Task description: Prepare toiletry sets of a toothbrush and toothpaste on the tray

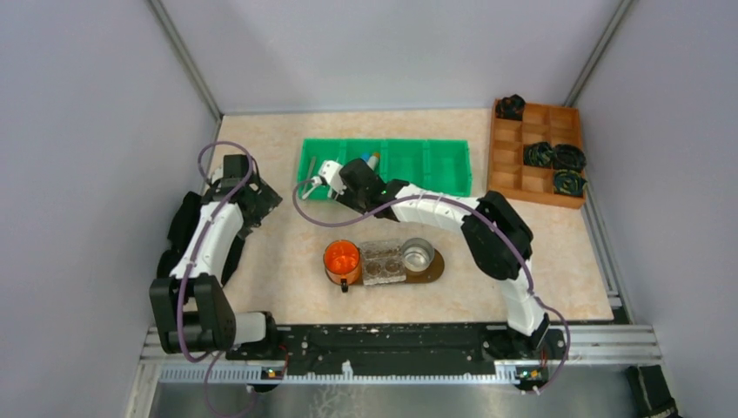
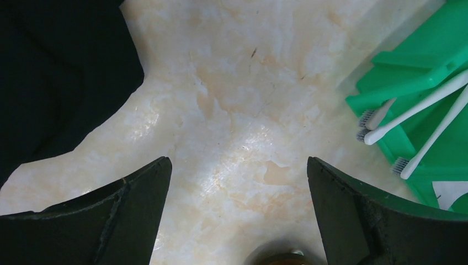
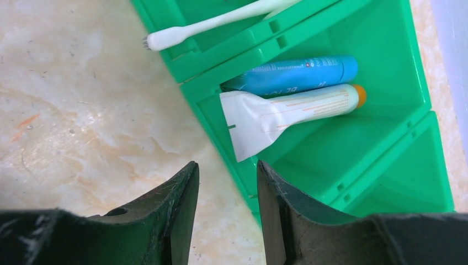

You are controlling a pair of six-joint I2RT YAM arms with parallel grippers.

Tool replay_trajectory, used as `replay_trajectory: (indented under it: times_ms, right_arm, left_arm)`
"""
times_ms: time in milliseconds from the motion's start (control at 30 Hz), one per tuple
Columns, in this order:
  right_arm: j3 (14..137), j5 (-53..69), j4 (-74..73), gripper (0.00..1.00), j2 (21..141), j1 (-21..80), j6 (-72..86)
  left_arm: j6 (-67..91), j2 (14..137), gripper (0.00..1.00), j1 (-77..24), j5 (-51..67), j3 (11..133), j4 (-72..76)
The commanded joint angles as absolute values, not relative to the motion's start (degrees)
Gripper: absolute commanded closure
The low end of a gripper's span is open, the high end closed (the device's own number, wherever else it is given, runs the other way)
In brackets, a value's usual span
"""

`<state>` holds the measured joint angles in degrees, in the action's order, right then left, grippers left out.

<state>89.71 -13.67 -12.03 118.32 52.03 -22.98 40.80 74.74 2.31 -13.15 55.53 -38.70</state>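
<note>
The green bin holds the toiletry items. In the right wrist view a blue tube and a white tube lie side by side in one compartment, and a white toothbrush lies in the compartment beside it. My right gripper is narrowly open and empty, above the bin's near wall; in the top view it is at the bin's left end. My left gripper is wide open and empty over bare table, left of the bin, with toothbrushes to its right. The dark brown tray lies mid-table.
On the tray stand an orange cup, a clear container and a metal cup. An orange-brown compartmented box with black items sits at the back right. Grey walls enclose the table on three sides.
</note>
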Motion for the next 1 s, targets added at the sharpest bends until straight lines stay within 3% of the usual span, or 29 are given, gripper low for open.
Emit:
replay_trajectory:
  times_ms: [0,467,967]
  right_arm:
    - [92.20,-12.51,-10.59,0.58,119.21,53.07,-23.91]
    - [100.49,-17.94,-11.90,0.62,127.32,52.88,-24.17]
    - [102.13,-21.88,-12.74,0.65,128.16,49.93,-23.86]
  left_arm:
    - [42.22,73.41,0.01,2.97,-11.64,55.26,-39.50]
    - [39.88,70.34,0.01,3.84,-10.56,55.91,-39.99]
    - [39.36,70.05,0.01,4.13,-8.44,55.02,-38.98]
